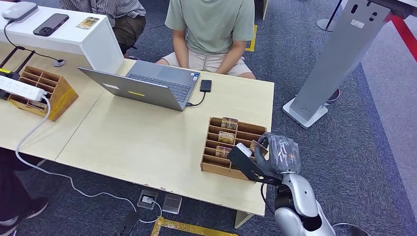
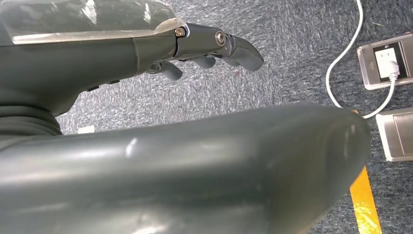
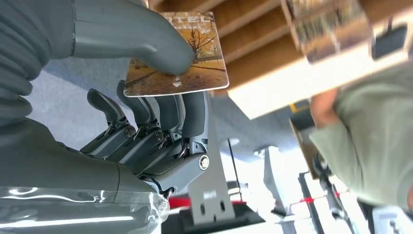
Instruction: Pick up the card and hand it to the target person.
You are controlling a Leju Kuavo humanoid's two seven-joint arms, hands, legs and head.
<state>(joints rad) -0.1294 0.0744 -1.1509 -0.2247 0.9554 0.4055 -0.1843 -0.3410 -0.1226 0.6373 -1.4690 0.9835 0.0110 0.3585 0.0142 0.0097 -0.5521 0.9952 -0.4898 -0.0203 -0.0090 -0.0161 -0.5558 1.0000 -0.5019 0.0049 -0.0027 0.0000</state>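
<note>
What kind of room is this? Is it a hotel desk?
Probably an office or a mock reception desk. A laptop sits on a table, a wooden card rack holds picture cards, and the floor is grey carpet.

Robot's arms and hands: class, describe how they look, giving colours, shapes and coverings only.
The right arm is smooth, rounded silver metal. The right hand has a grey ribbed cover, a thick grey thumb, darker slim fingers with silver pins, and clear plastic wrap at the wrist. The left hand is dark grey with similar wrap.
</note>
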